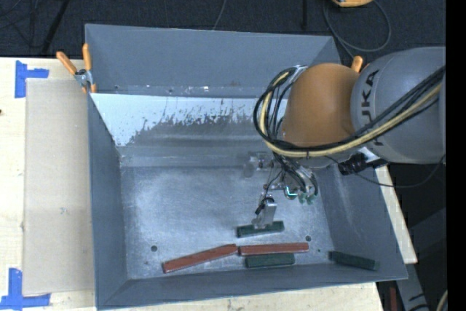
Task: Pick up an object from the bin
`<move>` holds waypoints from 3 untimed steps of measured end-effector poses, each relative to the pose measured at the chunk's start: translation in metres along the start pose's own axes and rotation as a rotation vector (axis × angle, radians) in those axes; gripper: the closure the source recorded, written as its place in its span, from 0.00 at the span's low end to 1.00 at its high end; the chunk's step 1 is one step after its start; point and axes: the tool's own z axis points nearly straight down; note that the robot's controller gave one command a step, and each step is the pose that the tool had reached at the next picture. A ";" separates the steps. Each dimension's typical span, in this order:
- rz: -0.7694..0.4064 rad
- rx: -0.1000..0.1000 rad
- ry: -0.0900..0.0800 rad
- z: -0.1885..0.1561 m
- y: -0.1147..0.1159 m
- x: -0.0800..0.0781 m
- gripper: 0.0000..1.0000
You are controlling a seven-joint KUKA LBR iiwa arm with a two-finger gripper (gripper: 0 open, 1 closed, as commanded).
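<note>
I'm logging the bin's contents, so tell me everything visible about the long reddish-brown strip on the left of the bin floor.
The long reddish-brown strip is narrow and flat, perhaps wood. It lies flat on the bin floor near the view's lower wall, slanted, its right end meeting a shorter reddish-brown strip. The gripper is apart from it.

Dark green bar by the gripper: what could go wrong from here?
The dark green bar lies flat on the bin floor, so the gripper may slip off it or scrape the floor. The red-brown bar lies close beside it and could get nudged.
</note>
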 end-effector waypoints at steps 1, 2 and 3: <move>-0.218 0.001 -0.004 0.072 -0.026 0.057 0.00; -0.215 0.001 -0.005 0.068 -0.026 0.055 1.00; -0.264 0.003 -0.018 -0.075 -0.026 0.054 1.00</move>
